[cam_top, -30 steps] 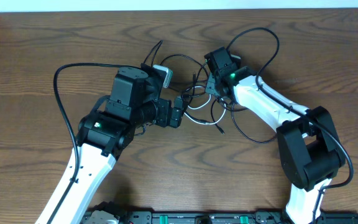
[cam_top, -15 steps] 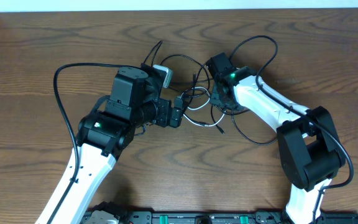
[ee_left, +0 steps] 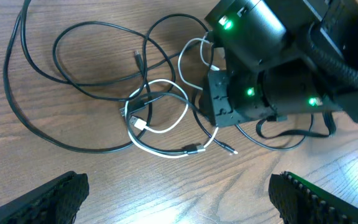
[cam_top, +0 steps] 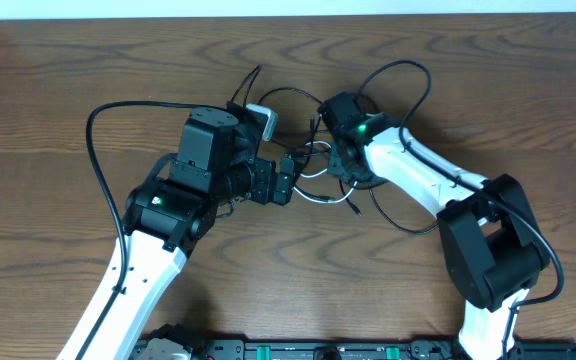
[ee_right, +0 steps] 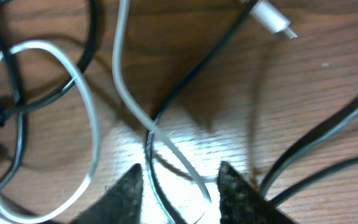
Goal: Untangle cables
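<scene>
**Right gripper set over a crossing in the knot**

The left gripper hangs wide open above bare tabletop. It holds nothing, and its fingers frame the heap from the left side. Just beyond it lie the cables, bunched mid-tabletop between the two arms. A white cord is looped through the middle, and thin black cords thread over and under it, sprawling out in wide loops. A few plug ends poke free.

On the right side of the heap, the right gripper sits low. Its fingers are partly apart and straddle a spot where the white cord crosses a black cord. Neither looks pinched yet.

The step in hand appears to be choosing a strand at that crossing. The next move calls for closing on one cord only, probably the white. That cord should then be drawn outward while the left gripper comes down to hold the rest. Catching both cords would likely drag the whole knot along.
</scene>
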You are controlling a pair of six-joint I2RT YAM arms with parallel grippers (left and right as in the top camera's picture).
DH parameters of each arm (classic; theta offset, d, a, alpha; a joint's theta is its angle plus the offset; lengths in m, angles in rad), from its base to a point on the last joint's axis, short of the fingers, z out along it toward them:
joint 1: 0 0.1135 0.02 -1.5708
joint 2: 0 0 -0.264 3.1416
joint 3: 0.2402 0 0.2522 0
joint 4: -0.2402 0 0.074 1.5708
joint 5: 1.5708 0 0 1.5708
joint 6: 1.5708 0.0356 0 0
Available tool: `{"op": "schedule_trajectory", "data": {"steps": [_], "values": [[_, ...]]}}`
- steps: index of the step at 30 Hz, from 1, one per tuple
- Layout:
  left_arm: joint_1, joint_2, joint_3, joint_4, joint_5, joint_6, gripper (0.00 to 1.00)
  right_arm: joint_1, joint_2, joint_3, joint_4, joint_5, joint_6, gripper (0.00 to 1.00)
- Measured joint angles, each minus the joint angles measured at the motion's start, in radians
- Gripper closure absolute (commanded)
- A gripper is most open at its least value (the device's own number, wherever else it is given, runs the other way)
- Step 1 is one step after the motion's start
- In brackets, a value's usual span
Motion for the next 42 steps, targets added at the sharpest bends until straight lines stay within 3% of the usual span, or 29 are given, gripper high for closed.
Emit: {"op": "schedule_trajectory", "data": {"steps": [17, 22, 42], "values": [[0.0, 0.0, 0.0, 0.0, 0.0, 0.0, 0.02, 0.022, 0.0, 0.0, 0.016, 0.05, 0.0, 0.64], [0.0, 0.0, 0.0, 0.0, 0.0, 0.0, 0.02, 0.022, 0.0, -0.001, 0.036, 0.055, 0.0, 0.71], [0.0, 0.0, 0.0, 0.0, 0.0, 0.0, 0.02, 0.022, 0.0, -0.054, 0.074, 0.055, 0.0, 0.69]]}}
